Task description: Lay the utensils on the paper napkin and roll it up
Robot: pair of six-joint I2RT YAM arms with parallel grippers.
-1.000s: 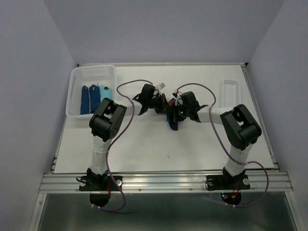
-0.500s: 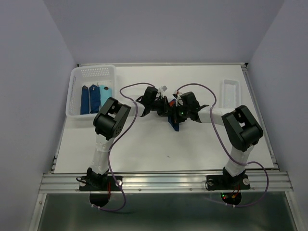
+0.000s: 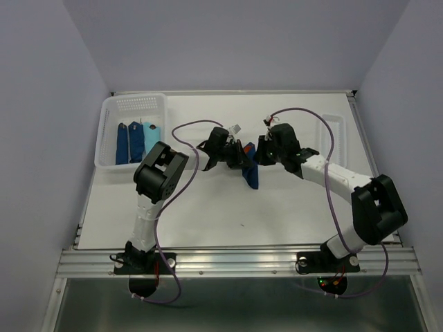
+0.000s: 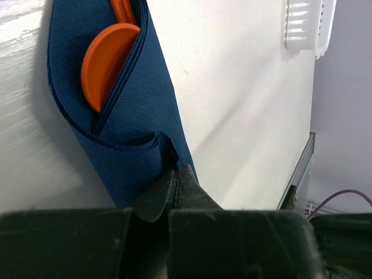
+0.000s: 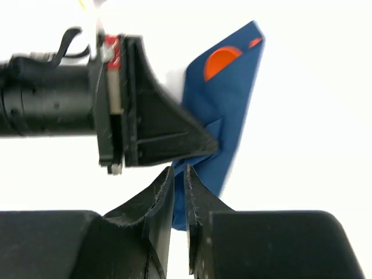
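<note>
The dark navy paper napkin point(image 4: 139, 116) lies folded around orange utensils point(image 4: 107, 61) at mid-table point(image 3: 251, 173). My left gripper point(image 4: 177, 174) is shut on a raised fold at the middle of the napkin's length. In the top view it reaches the napkin from the left point(image 3: 240, 158). My right gripper point(image 5: 179, 174) is just to the right of the napkin point(image 5: 232, 104), tips almost meeting the left gripper's tip point(image 5: 206, 145). Its jaws stand a narrow slit apart, with blue paper showing behind the slit. An orange spoon bowl point(image 5: 221, 61) peeks from the napkin's far end.
A white basket point(image 3: 111, 131) at the back left holds dark blue rolls point(image 3: 123, 143) and a light blue one point(image 3: 150, 138). A small white tray point(image 3: 333, 126) sits at the back right, also in the left wrist view point(image 4: 308, 26).
The right arm has stretched out to the right, drawing its gripper head back from the napkin, and its jaws have parted slightly. The left gripper keeps its hold on the fold.
</note>
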